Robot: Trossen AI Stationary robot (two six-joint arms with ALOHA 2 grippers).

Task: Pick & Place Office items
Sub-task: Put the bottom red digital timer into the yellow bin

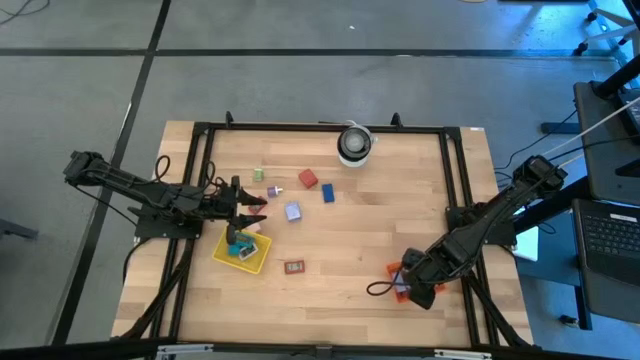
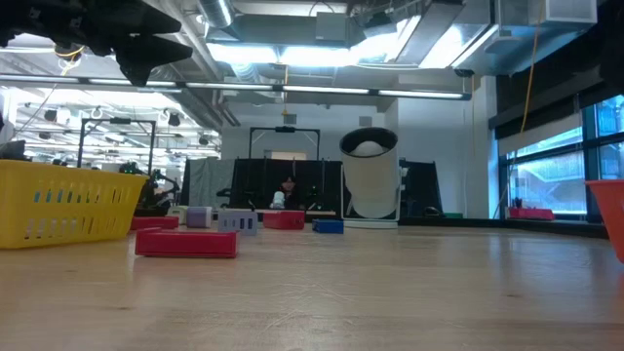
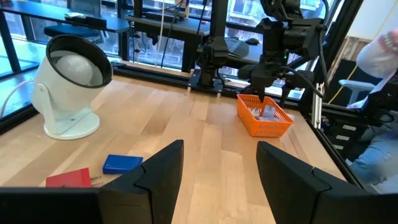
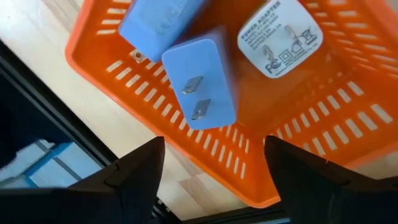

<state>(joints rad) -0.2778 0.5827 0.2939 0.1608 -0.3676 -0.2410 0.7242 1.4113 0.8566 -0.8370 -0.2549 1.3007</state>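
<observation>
Office items lie in 3 places. Loose pieces rest on the wooden table (image 1: 370,230) near its centre: a red block (image 1: 307,179), a blue block (image 1: 328,193), a lavender block (image 1: 293,211), a green piece (image 1: 257,175) and a flat red piece (image 1: 294,266). Teal and blue pieces sit inside the yellow tray (image 1: 243,249) at the left. The orange tray (image 4: 298,118) at the right front edge holds 2 pale blue plug adapters (image 4: 199,84) and a white power adapter (image 4: 280,37).

Left gripper (image 1: 243,205) is positioned high above the table, beyond the yellow tray's far edge; the left wrist view shows its fingers (image 3: 158,174) apart, nothing between them.

Right gripper (image 4: 214,168) hangs directly over the orange tray, fingers apart and empty, with the adapters lying in the tray below.

White lamp stands at the far edge of the table, well apart from both trays.
</observation>
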